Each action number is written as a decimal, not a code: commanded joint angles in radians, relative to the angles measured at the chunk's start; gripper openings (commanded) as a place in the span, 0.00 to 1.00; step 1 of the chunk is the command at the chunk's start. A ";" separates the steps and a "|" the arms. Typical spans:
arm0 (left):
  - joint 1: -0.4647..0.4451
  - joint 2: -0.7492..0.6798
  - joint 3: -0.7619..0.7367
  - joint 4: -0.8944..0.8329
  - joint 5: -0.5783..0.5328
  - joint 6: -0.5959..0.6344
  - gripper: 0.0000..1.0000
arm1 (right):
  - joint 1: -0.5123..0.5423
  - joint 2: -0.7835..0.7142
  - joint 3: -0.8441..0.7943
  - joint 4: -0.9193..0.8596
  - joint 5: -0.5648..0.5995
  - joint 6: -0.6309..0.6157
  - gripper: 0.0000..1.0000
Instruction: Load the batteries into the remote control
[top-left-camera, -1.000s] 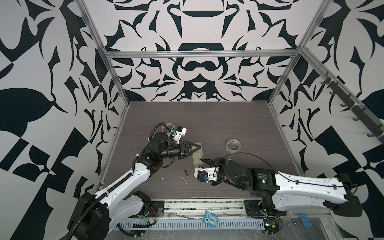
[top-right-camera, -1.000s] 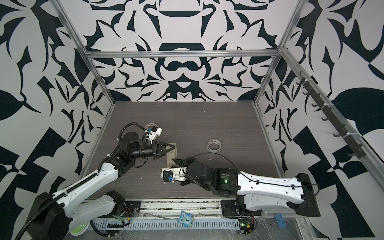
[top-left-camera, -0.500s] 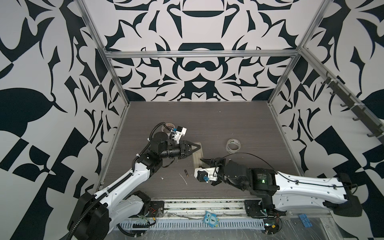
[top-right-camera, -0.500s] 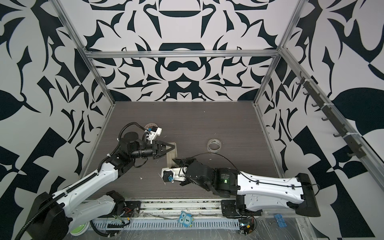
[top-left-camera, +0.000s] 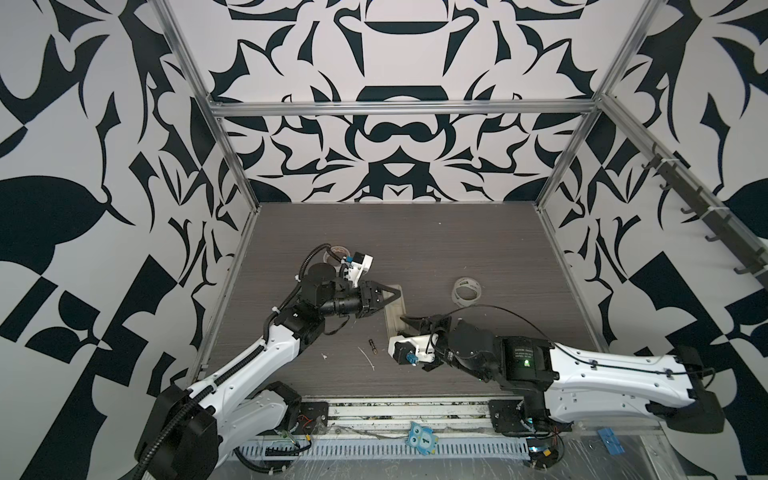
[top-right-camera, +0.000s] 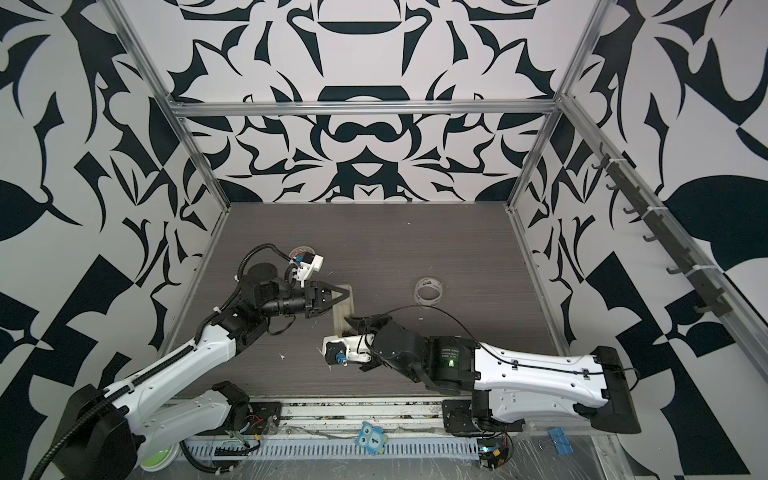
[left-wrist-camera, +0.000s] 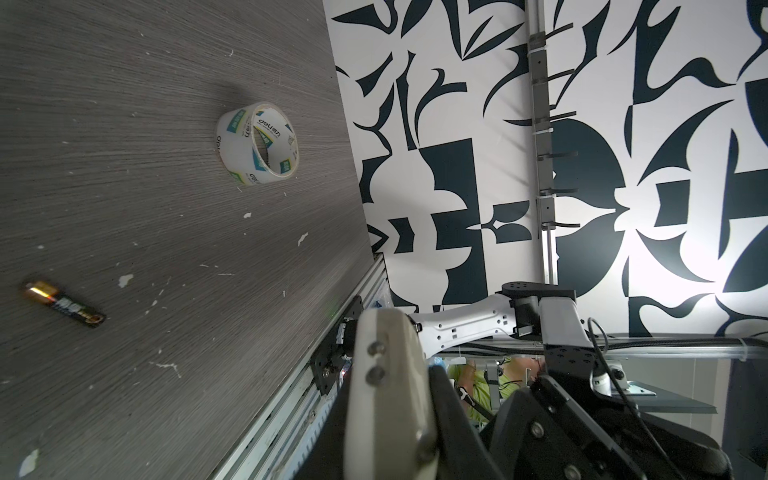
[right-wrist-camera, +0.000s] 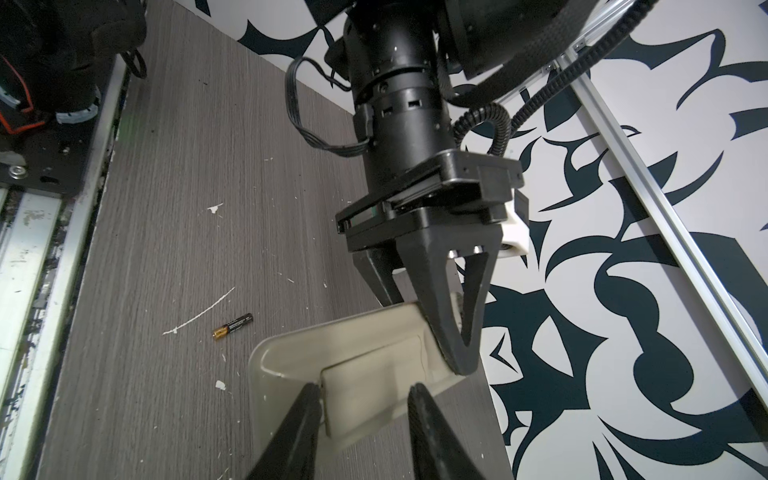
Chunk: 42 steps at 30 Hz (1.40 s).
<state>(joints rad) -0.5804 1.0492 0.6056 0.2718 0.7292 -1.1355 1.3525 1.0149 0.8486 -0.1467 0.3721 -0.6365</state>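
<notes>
Grey wood-grain tabletop (top-left-camera: 478, 232), walled by black-and-white patterned panels. Your left hand (top-left-camera: 398, 293) was clamped tight on the far end of the remote control (top-left-camera: 394, 318), whose plain beige back faced up. Your right hand (right-wrist-camera: 363, 397) stood part-spread at the near end, one finger on each side of the battery cover; you could not tell whether they pressed it. One battery (top-left-camera: 372, 348) lay on the tabletop just left of the remote, among white scraps. A clear tape roll (top-left-camera: 466, 291) stood well to the right.
</notes>
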 joint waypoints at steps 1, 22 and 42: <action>-0.012 -0.020 0.023 -0.037 0.075 0.019 0.00 | -0.013 -0.016 0.018 0.108 0.098 -0.008 0.39; 0.013 -0.030 0.035 -0.030 0.081 0.011 0.00 | -0.013 -0.015 0.016 0.099 0.067 -0.008 0.39; 0.024 -0.044 0.024 -0.030 0.081 0.010 0.00 | -0.010 -0.019 0.018 0.093 0.056 -0.007 0.40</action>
<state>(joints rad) -0.5533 1.0325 0.6125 0.2481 0.7414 -1.1282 1.3525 1.0153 0.8486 -0.1127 0.3771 -0.6376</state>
